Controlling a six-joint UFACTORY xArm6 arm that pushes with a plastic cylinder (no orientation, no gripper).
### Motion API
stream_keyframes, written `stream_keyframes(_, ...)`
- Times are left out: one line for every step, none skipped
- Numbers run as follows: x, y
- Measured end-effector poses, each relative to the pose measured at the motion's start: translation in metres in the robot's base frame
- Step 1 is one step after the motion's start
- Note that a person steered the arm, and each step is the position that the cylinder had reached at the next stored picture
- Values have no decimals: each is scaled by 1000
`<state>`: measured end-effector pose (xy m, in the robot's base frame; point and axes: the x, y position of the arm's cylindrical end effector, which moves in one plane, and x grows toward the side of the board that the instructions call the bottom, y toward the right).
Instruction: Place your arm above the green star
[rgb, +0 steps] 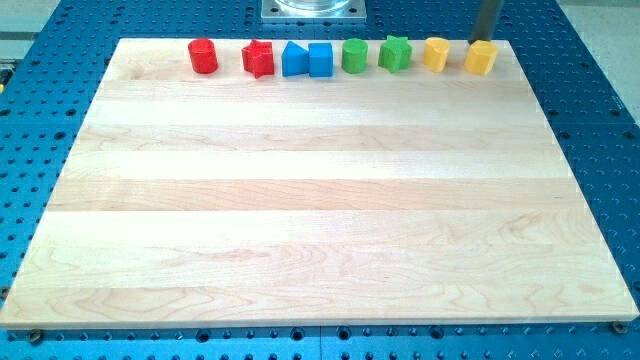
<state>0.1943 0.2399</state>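
The green star (395, 53) sits in a row of blocks along the top edge of the wooden board (320, 200). My rod comes down at the view's top right, and my tip (484, 40) ends just behind the yellow hexagonal block (481, 58), at the row's right end. The tip is about 90 pixels to the right of the green star, with the yellow block (436, 54) between them.
The row, from left: red cylinder (203, 56), red star (258, 59), blue triangle (294, 60), blue cube (320, 60), green cylinder (354, 56). A metal base plate (314, 10) sits at the top centre. Blue perforated table (600, 120) surrounds the board.
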Motion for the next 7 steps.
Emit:
stream_keyframes(-3, -6)
stream_keyframes(-3, -6)
stream_keyframes(-3, -10)
stream_keyframes(-2, -6)
stream_keyframes(2, -5)
stream_keyframes(-3, -11)
stream_keyframes(-1, -44)
